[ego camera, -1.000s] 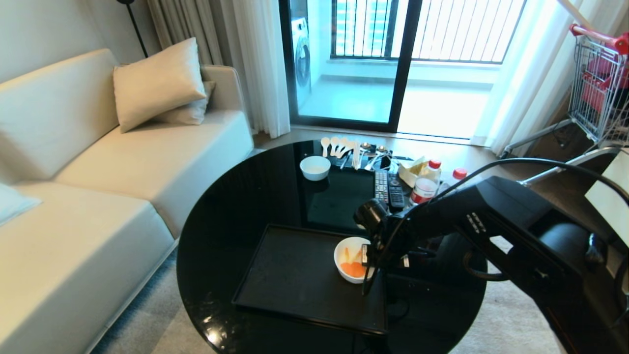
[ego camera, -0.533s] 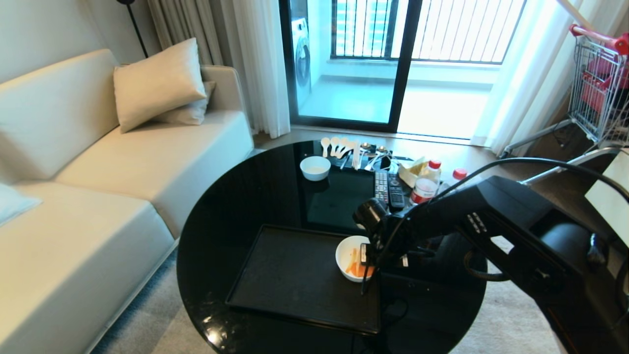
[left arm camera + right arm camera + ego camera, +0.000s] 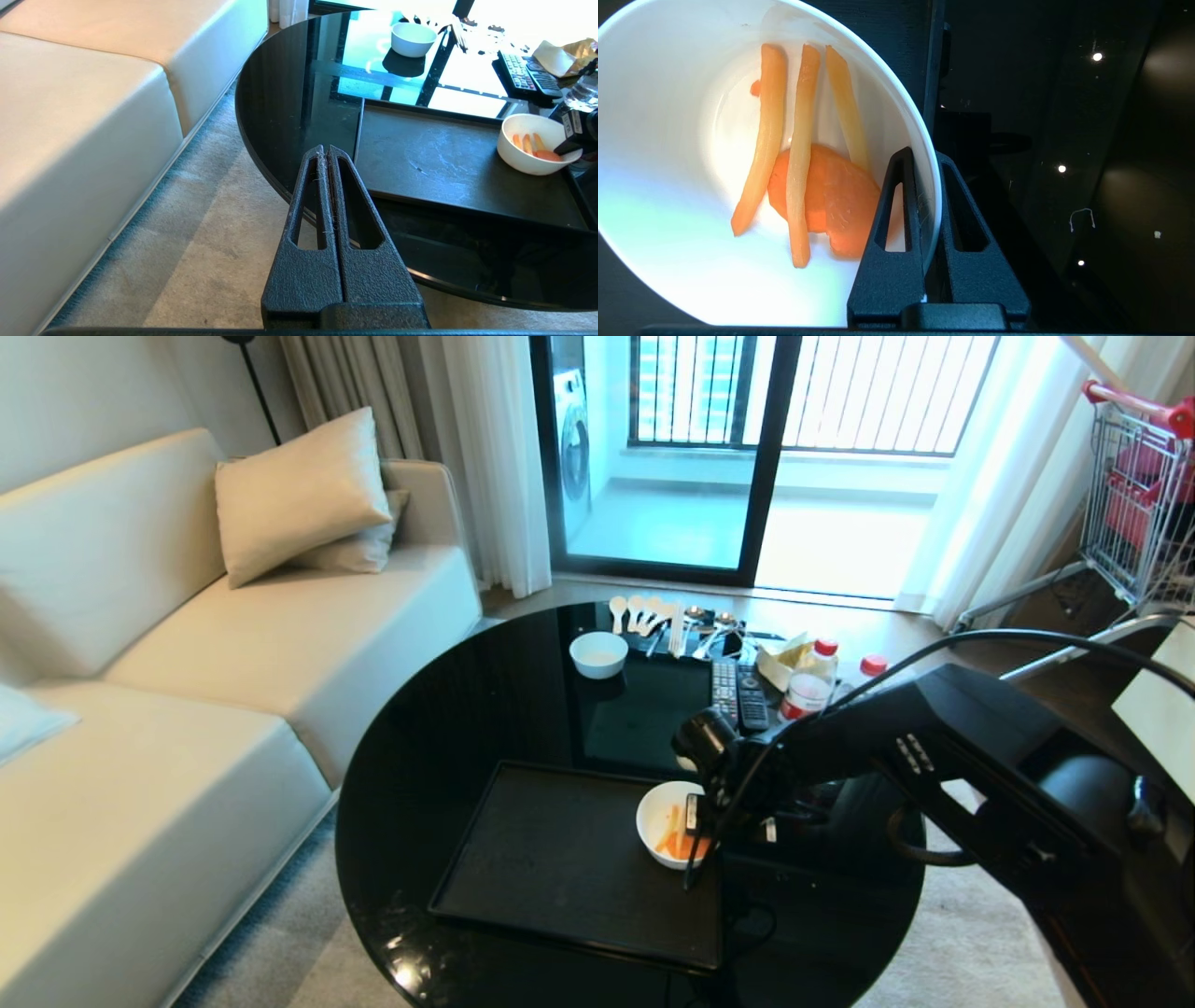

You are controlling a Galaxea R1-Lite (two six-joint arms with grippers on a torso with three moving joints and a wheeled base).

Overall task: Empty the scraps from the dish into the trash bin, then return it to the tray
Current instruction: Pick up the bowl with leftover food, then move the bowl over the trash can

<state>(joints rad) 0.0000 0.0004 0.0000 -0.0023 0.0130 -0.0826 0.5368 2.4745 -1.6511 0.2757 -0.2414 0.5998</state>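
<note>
We see the bench (image 3: 448, 728) as glossy black, mirror-smooth, and the tray (image 3: 551, 859) on it as matt black. The dish (image 3: 668, 140) looks glazed and shiny white, while our right pincer (image 3: 924, 186) at its three o'clock rim has a grainy black plastic finish.

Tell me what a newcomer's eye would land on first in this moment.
The white dish of orange scraps stands out at the right end of the black tray, on the glossy round table. The right end effector is shut on its rim, one finger inside and one outside. The left end effector hangs shut beside the table.
</note>
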